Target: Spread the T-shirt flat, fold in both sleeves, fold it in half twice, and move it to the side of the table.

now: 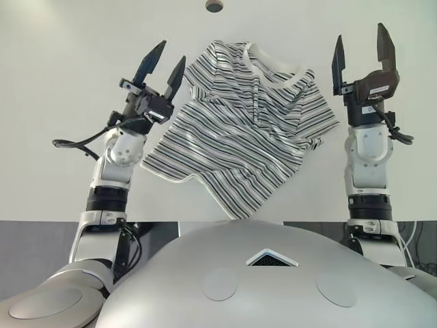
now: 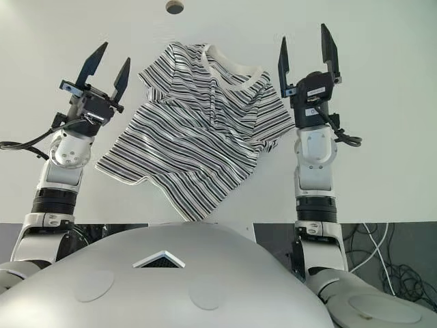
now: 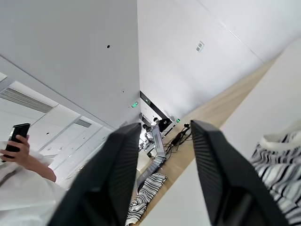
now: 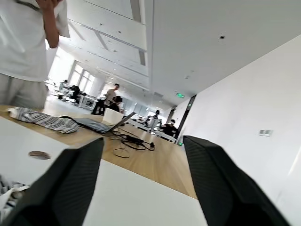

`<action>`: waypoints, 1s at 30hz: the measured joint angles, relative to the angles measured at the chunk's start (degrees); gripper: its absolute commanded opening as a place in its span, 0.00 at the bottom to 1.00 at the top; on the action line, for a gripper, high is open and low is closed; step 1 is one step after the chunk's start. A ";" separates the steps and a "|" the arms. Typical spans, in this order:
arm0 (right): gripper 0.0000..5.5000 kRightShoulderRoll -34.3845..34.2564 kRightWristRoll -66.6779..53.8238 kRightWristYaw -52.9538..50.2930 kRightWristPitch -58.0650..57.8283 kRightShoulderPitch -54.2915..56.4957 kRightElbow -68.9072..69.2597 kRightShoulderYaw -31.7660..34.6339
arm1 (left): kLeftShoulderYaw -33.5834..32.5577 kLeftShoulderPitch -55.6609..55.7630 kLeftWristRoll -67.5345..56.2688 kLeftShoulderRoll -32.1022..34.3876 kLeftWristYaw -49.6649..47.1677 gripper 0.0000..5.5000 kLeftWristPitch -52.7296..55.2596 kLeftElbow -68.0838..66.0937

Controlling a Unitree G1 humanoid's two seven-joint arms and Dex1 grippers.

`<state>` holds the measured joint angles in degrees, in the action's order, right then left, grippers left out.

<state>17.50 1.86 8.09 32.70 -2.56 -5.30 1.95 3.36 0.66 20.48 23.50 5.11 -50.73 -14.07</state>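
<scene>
Bright, even light falls on my counter (image 1: 68, 82); the shirt (image 1: 239, 130) throws only a faint, soft shadow. Windows (image 4: 61, 70) glare white far behind my right tool (image 4: 142, 140).

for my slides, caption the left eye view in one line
Rumpled striped T-shirt on the white table, flanked by the left gripper and right gripper, both open and empty.

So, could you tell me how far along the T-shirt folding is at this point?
Nothing looks done yet: the striped T-shirt lies rumpled and skewed on the white table. Nothing is in hand: the left gripper and right gripper are open, one at each side of it. To do: spreading flat, both sleeve folds, two half folds, the move aside.
</scene>
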 measured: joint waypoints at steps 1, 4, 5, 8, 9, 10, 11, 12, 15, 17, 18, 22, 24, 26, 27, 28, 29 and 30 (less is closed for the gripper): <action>0.60 0.75 -0.09 1.88 -0.91 -0.42 1.14 -0.71 | 1.42 -0.77 0.74 0.92 1.43 0.38 -0.03 0.32; 0.60 5.15 0.62 8.51 -3.32 -1.21 3.78 -3.28 | 5.81 -3.41 7.10 5.47 6.09 0.38 -0.89 1.46; 0.60 6.96 0.30 11.73 -4.74 -1.32 3.64 -4.20 | 7.42 -4.45 9.57 7.66 7.82 0.38 -1.16 1.79; 0.60 9.76 -1.22 18.84 -7.95 -0.76 0.69 -5.93 | 10.64 -6.63 14.31 12.23 10.48 0.38 -2.08 1.74; 0.60 10.52 -1.46 20.65 -8.76 -0.11 -0.12 -6.70 | 11.11 -6.57 15.21 13.56 10.64 0.38 -2.53 1.85; 0.60 11.35 -1.40 22.33 -9.53 0.51 -0.92 -7.02 | 11.42 -6.53 15.88 15.02 10.72 0.38 -2.69 2.12; 0.60 12.12 -1.20 23.30 -9.73 0.79 -1.49 -7.22 | 11.63 -6.55 16.06 16.19 10.82 0.38 -2.82 2.20; 0.60 13.01 -0.08 24.24 -9.78 1.35 -2.93 -7.63 | 11.81 -6.55 16.10 17.27 10.97 0.38 -2.84 2.23; 0.60 14.85 2.71 25.60 -9.38 3.65 -7.30 -8.84 | 11.81 -6.56 16.06 19.39 10.76 0.38 -2.48 2.34; 0.60 15.74 5.41 25.75 -8.57 6.58 -12.66 -9.83 | 11.91 -6.75 16.11 20.95 10.69 0.38 -2.07 2.51; 0.60 15.83 6.55 25.63 -7.91 8.07 -14.95 -10.22 | 11.98 -6.80 16.12 21.67 10.66 0.38 -1.92 2.66; 0.60 15.87 13.67 23.49 -3.72 17.53 -27.78 -14.48 | 12.27 -8.69 14.01 24.03 12.36 0.38 0.35 5.03; 0.60 15.07 16.68 21.59 -2.08 23.77 -35.02 -17.10 | 12.54 -10.18 9.88 24.37 14.82 0.38 2.24 6.71; 0.60 13.43 19.59 18.98 -1.01 29.73 -42.82 -19.62 | 12.82 -11.01 5.89 24.18 16.97 0.38 4.29 8.20; 0.60 12.69 21.23 17.57 -0.84 32.74 -46.49 -20.79 | 12.83 -11.41 3.68 23.60 18.07 0.38 5.83 8.97; 0.60 12.14 21.79 16.89 -0.81 34.72 -49.16 -21.54 | 12.84 -11.75 1.63 23.09 18.90 0.38 7.22 9.73; 0.60 11.26 23.32 15.43 -0.90 37.58 -52.70 -22.56 | 12.75 -12.15 -2.49 21.74 19.71 0.38 10.00 11.15; 0.60 10.56 24.40 14.15 -1.10 40.06 -55.77 -23.60 | 12.43 -12.32 -7.30 19.85 20.46 0.38 13.20 13.75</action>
<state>28.05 26.26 22.24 31.60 37.50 -61.08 -21.65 15.79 -11.66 13.17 43.35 25.57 -37.53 -0.31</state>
